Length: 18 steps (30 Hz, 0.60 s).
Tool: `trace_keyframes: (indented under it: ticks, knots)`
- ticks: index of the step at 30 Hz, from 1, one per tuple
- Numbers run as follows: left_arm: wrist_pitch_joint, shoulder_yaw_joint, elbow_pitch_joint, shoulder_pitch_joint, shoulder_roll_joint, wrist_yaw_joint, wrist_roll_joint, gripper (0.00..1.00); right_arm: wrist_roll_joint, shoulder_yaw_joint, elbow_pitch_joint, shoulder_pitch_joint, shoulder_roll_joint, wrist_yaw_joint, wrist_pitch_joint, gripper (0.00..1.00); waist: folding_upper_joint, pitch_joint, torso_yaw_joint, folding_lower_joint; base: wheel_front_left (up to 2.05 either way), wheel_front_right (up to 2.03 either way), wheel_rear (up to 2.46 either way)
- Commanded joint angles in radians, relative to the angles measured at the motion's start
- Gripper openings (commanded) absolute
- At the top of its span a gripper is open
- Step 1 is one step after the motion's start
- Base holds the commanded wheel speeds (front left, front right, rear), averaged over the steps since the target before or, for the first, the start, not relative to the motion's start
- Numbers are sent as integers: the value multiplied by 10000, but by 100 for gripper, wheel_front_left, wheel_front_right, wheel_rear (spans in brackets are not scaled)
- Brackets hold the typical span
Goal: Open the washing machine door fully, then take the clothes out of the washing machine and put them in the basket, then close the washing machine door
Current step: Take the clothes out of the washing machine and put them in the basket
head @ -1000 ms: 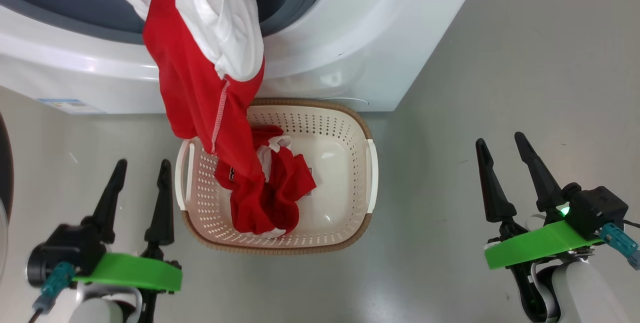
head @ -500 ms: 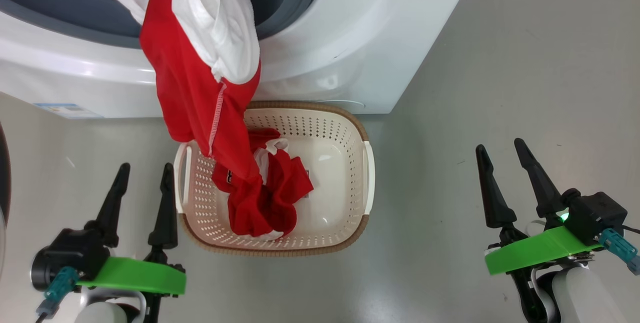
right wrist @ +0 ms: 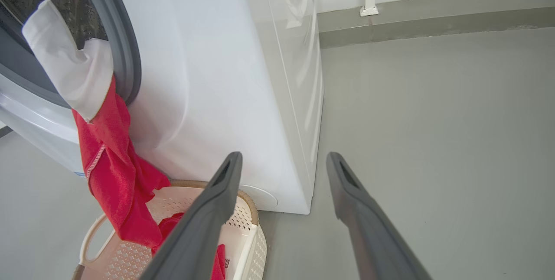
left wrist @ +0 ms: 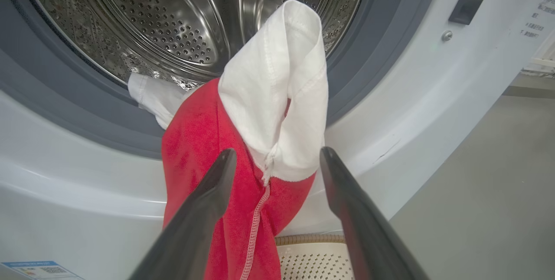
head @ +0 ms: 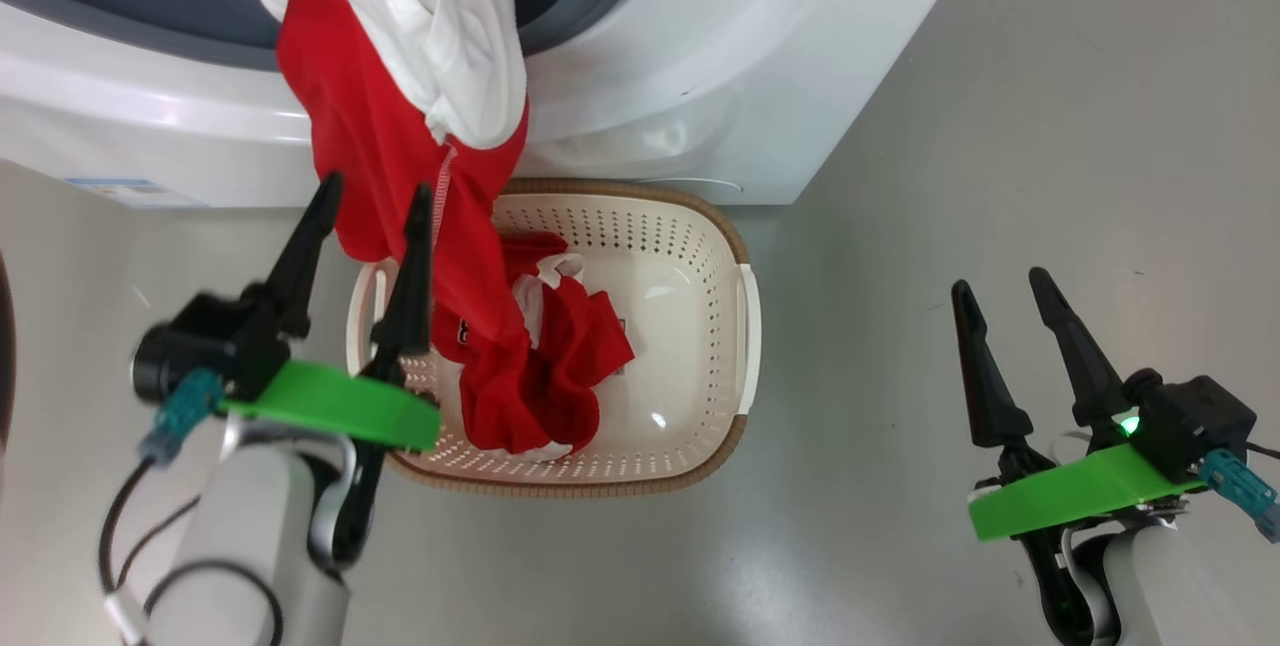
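Item: the washing machine (head: 700, 76), white, front opening uncovered. The clothes (head: 400, 156): a red garment with a white panel is draped out of the opening, over the grey gasket (left wrist: 56, 98) and down the front, its lower end reaching into the basket (head: 742, 256), where more red fabric is bunched toward the left side. The basket is set on the grey floor (right wrist: 433, 119), right against the machine's base. By the left wrist view the perforated steel drum (left wrist: 173, 20), a white cloth end lying at its lip, and the dark latch socket (left wrist: 465, 8) are supplied; by the right wrist view, the machine's plain side panel and the wall base (right wrist: 433, 15) behind. Left gripper (head: 376, 182): raised above the basket's left handle, aimed at the machine front, fingers spread apart with the hanging garment framed between them; contact with the cloth cannot be told, and nothing is clamped. Right gripper (head: 1000, 278): held low over bare floor, well to the right of the basket, fingers parted and empty.
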Motion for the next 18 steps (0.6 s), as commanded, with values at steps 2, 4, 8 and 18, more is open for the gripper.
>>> trace_keyframes:
  ticks: [2, 4, 8, 18]
  knots:
    - [-51, 31, 274, -642, 187, -54, -111, 100, 158, 325, -213, -180, -10, 35, -63, 100, 0, 54, -87, 0, 0, 0, 0]
    - [-51, -121, 795, -1062, 192, -54, -105, 100, 218, 423, -210, -276, -10, 35, -63, 100, 0, 102, -199, 0, 0, 0, 0]
    - [-51, -285, 1697, -1835, 230, -54, -268, 100, 358, 510, -221, -336, -10, 35, -63, 100, 0, 140, -431, 0, 0, 0, 0]
    - [-51, -282, 3303, -3311, 673, -54, -255, 100, 582, 550, -332, -442, -10, 35, -63, 100, 0, 475, -881, 0, 0, 0, 0]
